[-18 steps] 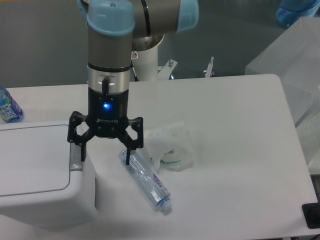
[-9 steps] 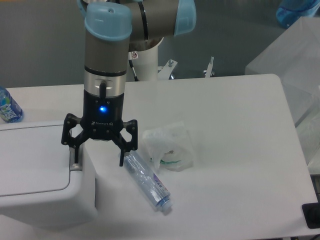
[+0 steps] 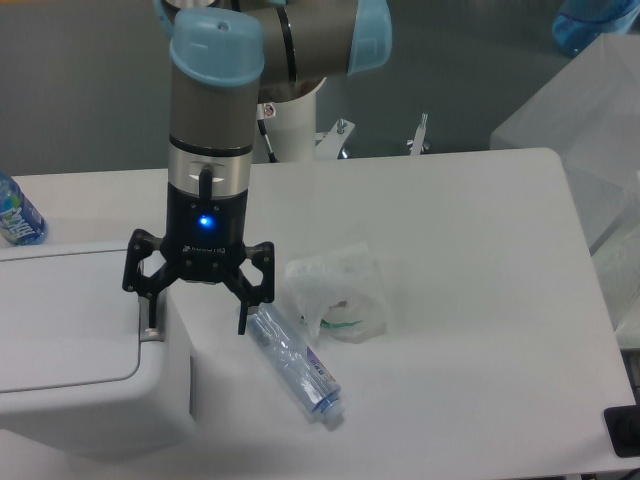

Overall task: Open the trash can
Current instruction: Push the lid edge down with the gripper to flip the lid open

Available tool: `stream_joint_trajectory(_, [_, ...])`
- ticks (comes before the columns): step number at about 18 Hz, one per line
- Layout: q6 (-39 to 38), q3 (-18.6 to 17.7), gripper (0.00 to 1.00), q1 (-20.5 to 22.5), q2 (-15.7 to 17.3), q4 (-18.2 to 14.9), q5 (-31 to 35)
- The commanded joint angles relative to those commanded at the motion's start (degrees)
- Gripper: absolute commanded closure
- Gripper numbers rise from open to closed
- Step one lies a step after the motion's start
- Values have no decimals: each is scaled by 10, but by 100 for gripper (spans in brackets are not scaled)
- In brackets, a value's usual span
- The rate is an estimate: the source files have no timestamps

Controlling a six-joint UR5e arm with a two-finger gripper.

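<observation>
Trash can [image 3: 80, 350] sits lid-closed beneath one finger of the spread gripper.

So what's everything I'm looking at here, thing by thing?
trash can: one, white, lid shut, front left of the table
push tab: one, grey, on the can's right edge
empty bottle: one, clear, lying on the table right of the can
plastic bag: one, clear, crumpled, just behind the empty bottle
water bottle: one, blue label, far left edge, behind the can
table: one, white
blue thing: one, top right corner, cut off, cannot tell what
arm: one, grey with light blue caps
gripper: one, black, open, one finger at the tab
</observation>
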Motion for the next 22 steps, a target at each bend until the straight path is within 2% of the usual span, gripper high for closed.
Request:
stream_joint_trajectory(19, [0,-4,0,0,-5,0,1])
stream_joint_trajectory(22, [1,5,0,0,-5,0,1])
